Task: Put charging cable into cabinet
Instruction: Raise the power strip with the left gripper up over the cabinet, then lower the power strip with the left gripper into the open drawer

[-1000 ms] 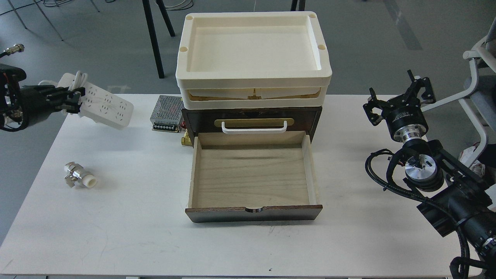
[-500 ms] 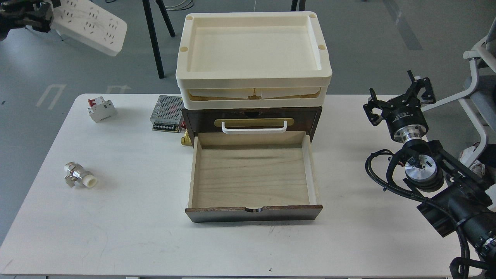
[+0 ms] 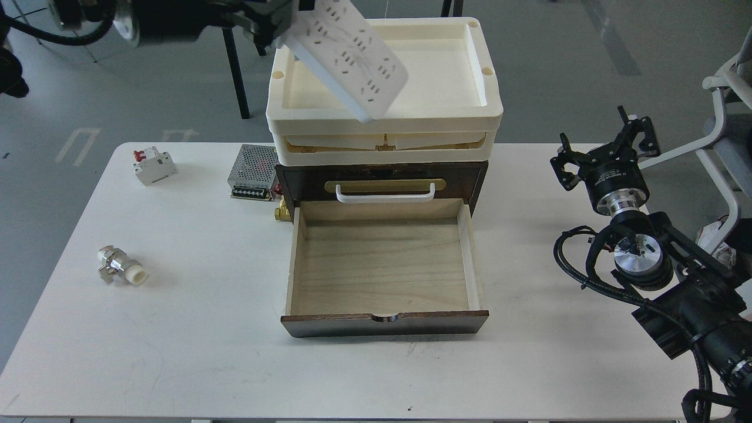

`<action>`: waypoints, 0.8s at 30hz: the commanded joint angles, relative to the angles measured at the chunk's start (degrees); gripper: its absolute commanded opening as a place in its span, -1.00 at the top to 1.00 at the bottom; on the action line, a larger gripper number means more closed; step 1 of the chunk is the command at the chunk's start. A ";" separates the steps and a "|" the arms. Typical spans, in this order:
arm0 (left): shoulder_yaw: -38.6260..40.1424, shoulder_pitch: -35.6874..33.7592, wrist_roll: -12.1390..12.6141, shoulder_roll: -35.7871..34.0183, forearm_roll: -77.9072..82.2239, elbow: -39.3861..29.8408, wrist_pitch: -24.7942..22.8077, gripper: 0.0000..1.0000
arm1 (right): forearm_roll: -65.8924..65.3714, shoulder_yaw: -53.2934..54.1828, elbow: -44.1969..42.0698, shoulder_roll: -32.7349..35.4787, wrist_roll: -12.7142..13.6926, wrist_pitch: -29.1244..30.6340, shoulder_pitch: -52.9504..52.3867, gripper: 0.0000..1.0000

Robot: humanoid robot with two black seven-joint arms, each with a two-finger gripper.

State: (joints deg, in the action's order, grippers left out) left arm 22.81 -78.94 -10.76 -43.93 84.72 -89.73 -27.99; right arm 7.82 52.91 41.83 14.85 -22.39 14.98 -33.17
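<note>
White table (image 3: 176, 352), cabinet (image 3: 382, 176) (drawer open), breaker (image 3: 154, 165), power-supply box (image 3: 253, 171), small fitting (image 3: 120, 266) resting on it.

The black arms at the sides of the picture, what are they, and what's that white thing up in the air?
They belong to a robot. The picture is taken from its head, looking down at a white table. Each arm ends in a two-finger pincer. The left pincer, at the top, holds a white power strip in the air, in front of the cream trays. The right pincer holds nothing, fingers spread.

Under the trays sits a dark wooden cabinet with its drawer pulled open and empty. Also on the table: a small white switch with a red lever, a metal box full of tiny holes, and a little metal and white pipe part.
</note>
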 commanded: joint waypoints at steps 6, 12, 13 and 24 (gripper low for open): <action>-2.59 6.07 6.71 18.17 -1.23 -0.27 -0.01 0.99 | -0.09 0.00 0.01 0.00 -0.02 -0.04 -0.06 -1.00; -5.76 16.78 9.35 22.66 4.73 -0.01 -0.01 0.99 | 0.00 0.00 0.09 0.00 -0.11 -0.04 0.03 -1.00; -5.59 18.80 9.27 23.18 7.45 -0.01 -0.01 0.99 | 0.00 0.00 0.09 0.00 -0.11 -0.04 0.03 -1.00; -1.99 27.87 9.00 23.80 11.17 1.66 -0.01 0.97 | 0.00 0.00 0.09 0.00 -0.11 -0.04 0.03 -1.00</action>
State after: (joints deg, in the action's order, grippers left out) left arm 18.78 -52.61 -1.47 -19.77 96.86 -88.70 -28.01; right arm 7.82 52.91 41.92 14.85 -22.50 14.93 -33.13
